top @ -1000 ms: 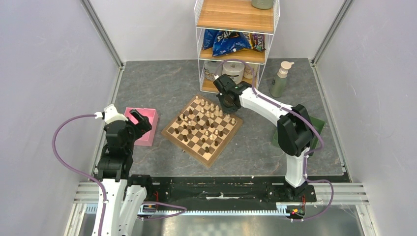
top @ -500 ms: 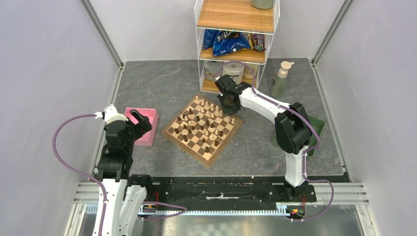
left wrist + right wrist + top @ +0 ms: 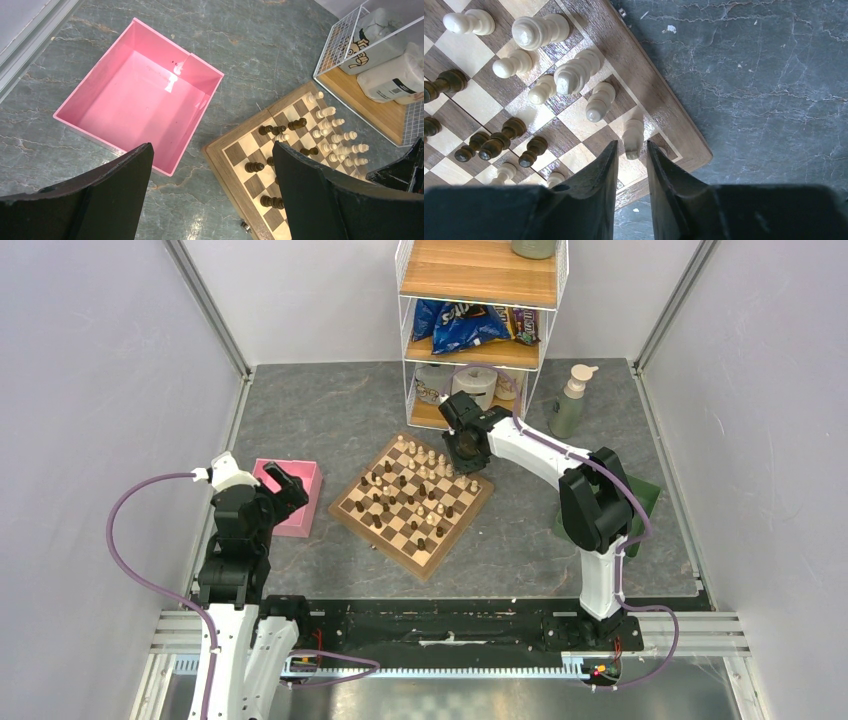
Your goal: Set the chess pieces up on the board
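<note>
The board (image 3: 432, 562) lies turned like a diamond in the middle of the table, with dark brown and pale cream chess pieces (image 3: 420, 485) spread over it. My right gripper (image 3: 466, 452) hangs over its far right corner. In the right wrist view the fingers (image 3: 606, 165) stand a narrow gap apart around the top of an upright cream piece (image 3: 633, 137) on the square next to the corner square of the board (image 3: 664, 110), with slivers of board showing on both sides. My left gripper (image 3: 285, 485) is open and empty, above the right side of the pink box.
An empty pink box (image 3: 290, 502) sits left of the board, also in the left wrist view (image 3: 145, 95). A wire shelf (image 3: 480, 330) with snack bags and jars stands behind the board. A soap bottle (image 3: 572, 400) and a green tray (image 3: 645, 495) are at the right.
My right gripper has opened slightly over the board's far right corner. The left arm has not moved.
</note>
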You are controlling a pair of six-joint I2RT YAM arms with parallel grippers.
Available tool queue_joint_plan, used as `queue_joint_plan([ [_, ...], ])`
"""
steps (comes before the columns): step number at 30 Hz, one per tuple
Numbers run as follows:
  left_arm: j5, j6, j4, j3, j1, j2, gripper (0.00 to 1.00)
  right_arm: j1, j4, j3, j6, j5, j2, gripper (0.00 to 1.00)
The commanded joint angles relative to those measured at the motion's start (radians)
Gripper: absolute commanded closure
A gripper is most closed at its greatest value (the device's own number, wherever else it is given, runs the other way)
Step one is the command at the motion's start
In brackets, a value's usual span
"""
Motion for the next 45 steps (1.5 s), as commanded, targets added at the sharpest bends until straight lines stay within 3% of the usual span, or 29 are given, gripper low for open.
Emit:
queue_joint_plan([
  [1, 0.010, -0.031, 0.041, -0.007, 0.008, 0.007, 0.04, -0.004, 0.013, 0.029, -0.011, -0.010, -0.012, 0.65],
  [9, 0.014, -0.031, 0.041, -0.007, 0.011, 0.007, 0.04, 0.003, 0.006, 0.019, -0.013, -0.047, -0.134, 0.60],
  [15, 0.021, -0.031, 0.044, -0.008, 0.011, 0.008, 0.04, 0.077, 0.020, -0.024, -0.011, -0.077, -0.194, 0.59],
  [27, 0.033, -0.033, 0.050, -0.010, 0.011, 0.012, 0.04, 0.183, 0.020, -0.039, 0.029, -0.093, -0.103, 0.64],
  [36, 0.032, -0.032, 0.049, -0.010, 0.011, 0.016, 0.04, 0.188, -0.027, -0.009, 0.027, -0.024, -0.053, 0.64],
  [45, 0.035, -0.034, 0.049, -0.010, 0.011, 0.015, 0.04, 0.188, -0.040, -0.013, 0.020, -0.057, -0.034, 0.66],
])
